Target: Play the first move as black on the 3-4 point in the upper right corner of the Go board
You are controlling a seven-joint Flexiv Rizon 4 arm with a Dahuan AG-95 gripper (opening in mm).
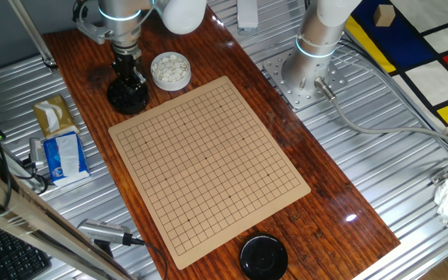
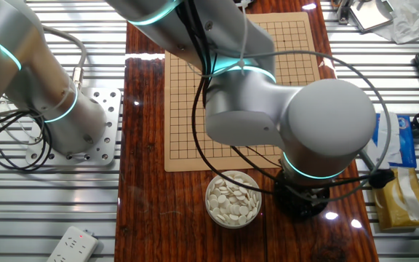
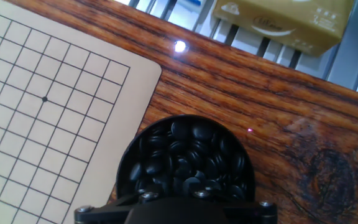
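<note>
The black stones (image 3: 185, 155) fill a round black bowl (image 1: 127, 97) on the wooden table, just off the Go board's (image 1: 208, 167) far left corner. My gripper (image 1: 128, 76) points straight down into this bowl. In the hand view only the gripper's (image 3: 173, 198) dark base shows at the bottom edge, over the stones, and its fingertips are hidden. The board's grid (image 3: 42, 112) carries no stones. In the other fixed view the arm covers most of the black bowl (image 2: 300, 202).
A white bowl of white stones (image 1: 169, 70) stands beside the black bowl. A black lid (image 1: 263, 257) lies by the middle of the board's near edge. A tissue box (image 1: 53, 115) and a blue packet (image 1: 62, 155) lie left of the table. The arm's base (image 1: 306, 78) is at the right.
</note>
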